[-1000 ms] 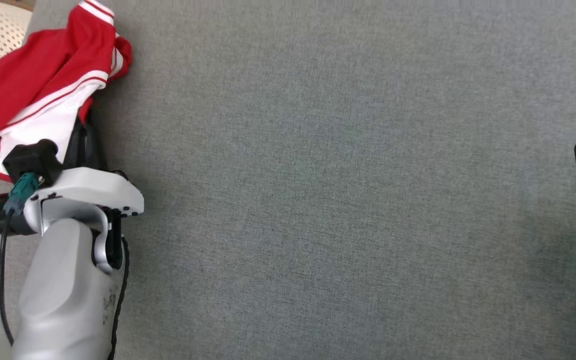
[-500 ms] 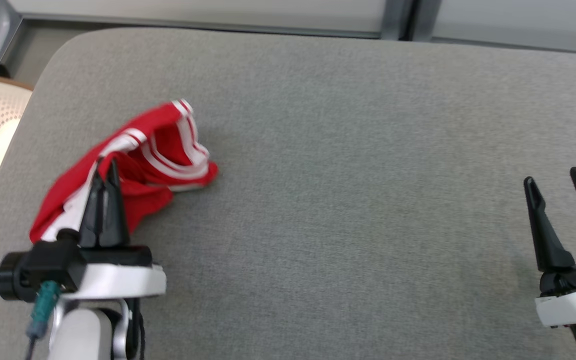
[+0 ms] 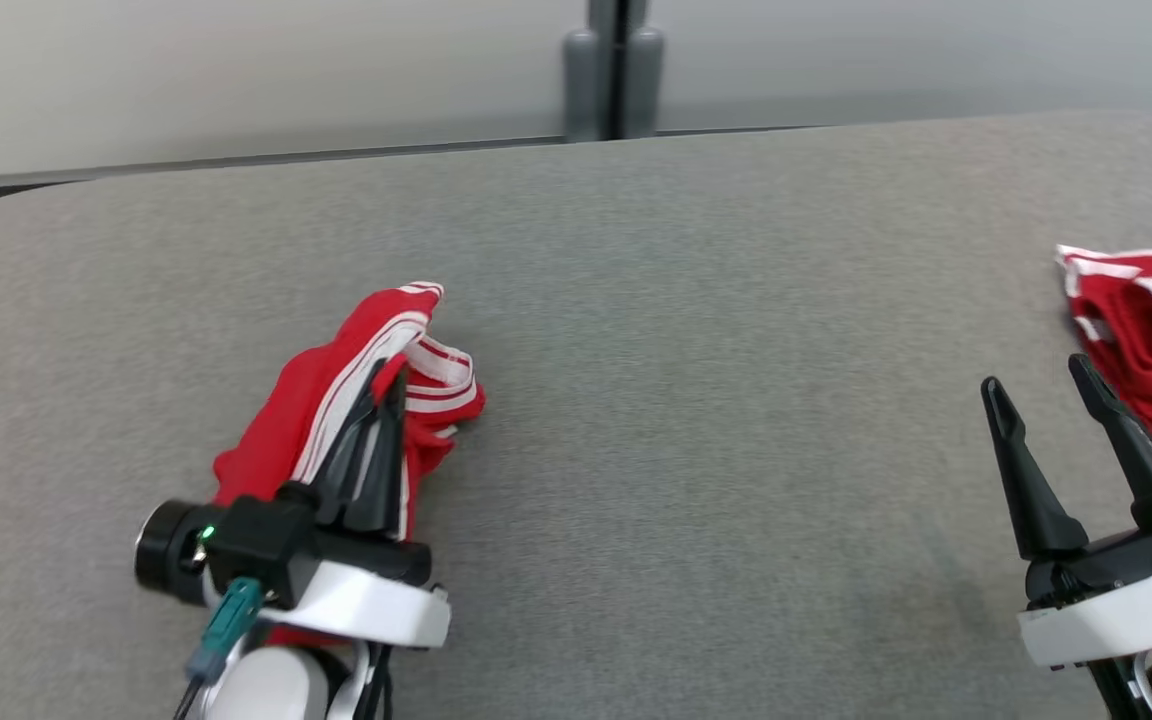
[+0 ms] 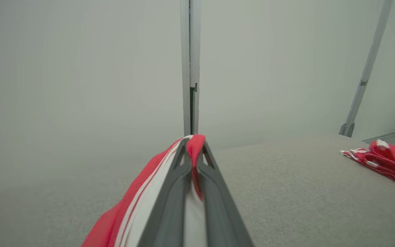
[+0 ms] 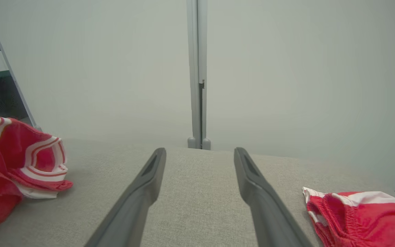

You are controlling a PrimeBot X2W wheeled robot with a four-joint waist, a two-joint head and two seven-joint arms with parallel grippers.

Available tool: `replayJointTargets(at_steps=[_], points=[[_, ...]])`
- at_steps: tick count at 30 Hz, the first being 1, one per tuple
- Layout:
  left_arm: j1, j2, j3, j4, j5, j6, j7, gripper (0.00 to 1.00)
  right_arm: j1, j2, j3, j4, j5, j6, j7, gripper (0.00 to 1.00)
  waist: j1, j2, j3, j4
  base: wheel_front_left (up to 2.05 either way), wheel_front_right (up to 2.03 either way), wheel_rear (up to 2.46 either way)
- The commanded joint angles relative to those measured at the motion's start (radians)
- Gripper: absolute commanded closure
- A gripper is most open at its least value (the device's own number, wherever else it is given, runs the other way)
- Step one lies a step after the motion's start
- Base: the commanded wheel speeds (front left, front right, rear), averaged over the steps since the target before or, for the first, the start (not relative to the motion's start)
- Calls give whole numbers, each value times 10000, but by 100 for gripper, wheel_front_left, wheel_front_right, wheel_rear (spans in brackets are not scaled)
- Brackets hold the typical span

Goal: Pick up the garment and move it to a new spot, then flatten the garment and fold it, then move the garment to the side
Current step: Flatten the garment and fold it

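Observation:
The garment, red with white stripes, is bunched at the left of the grey table. My left gripper is shut on a fold of it, and in the left wrist view red cloth pokes out between the closed fingertips. The rest of the garment hangs left of the fingers, and its lower part touches the table in the right wrist view. My right gripper stands open at the lower right with nothing in it, its fingers spread over bare table.
A second red and white garment lies crumpled at the table's right edge, just beyond my right gripper; it also appears as a red heap and near the right finger. A pale wall with a grey post stands behind the table.
The head camera has swung up and round, so the whole picture shifted. My left gripper has carried the garment from the table's left corner further in. The right gripper stayed open.

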Motion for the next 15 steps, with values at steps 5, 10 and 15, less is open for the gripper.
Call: replayJointTargets(at_steps=[5, 10, 15], points=[[-1212, 13, -675, 812, -77, -293, -22, 100, -391, -61, 143, 112, 94, -2, -204, 0, 0, -1, 466, -1480, 0, 0, 0], [-2460, 12, -1612, 1846, -336, -311, -96, 100, -747, 10, 258, 347, 293, -2, -530, 0, 0, -1, 1257, -2340, 0, 0, 0], [-3582, 6, -2702, 3022, -853, -226, -247, 100, -1041, 161, 407, 740, 486, -2, -967, 0, 0, -1, 2009, -2925, 0, 0, 0]])
